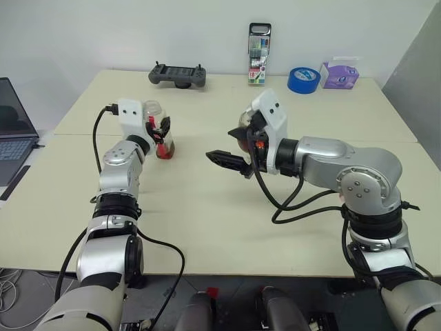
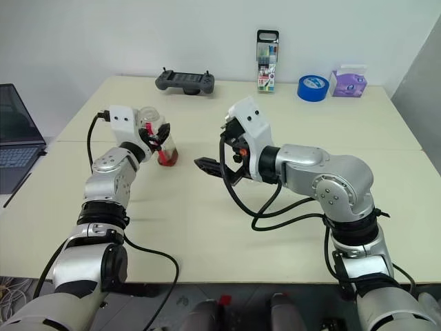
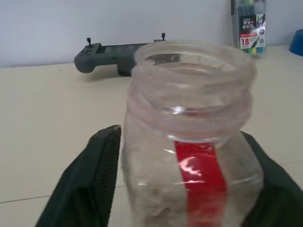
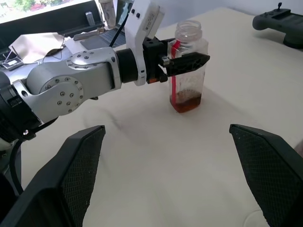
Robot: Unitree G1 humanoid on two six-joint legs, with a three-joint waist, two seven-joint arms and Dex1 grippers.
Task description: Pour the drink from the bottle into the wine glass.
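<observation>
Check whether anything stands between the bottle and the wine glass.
Yes: the open right end effector hangs over the table between the bottle and the wine glass, whose bowl peeks out beside its wrist.

On my right eye feed the bottle stands upright on the pale surface, uncapped, a little dark reddish drink pooled at its bottom; my left gripper sits around it, jaws flanking its sides; my right gripper hangs near the middle, jaws spread wide, holding nothing; along the far edge I see a grey controller, marker pack, blue tape roll and purple tissue box; a laptop at left.
</observation>
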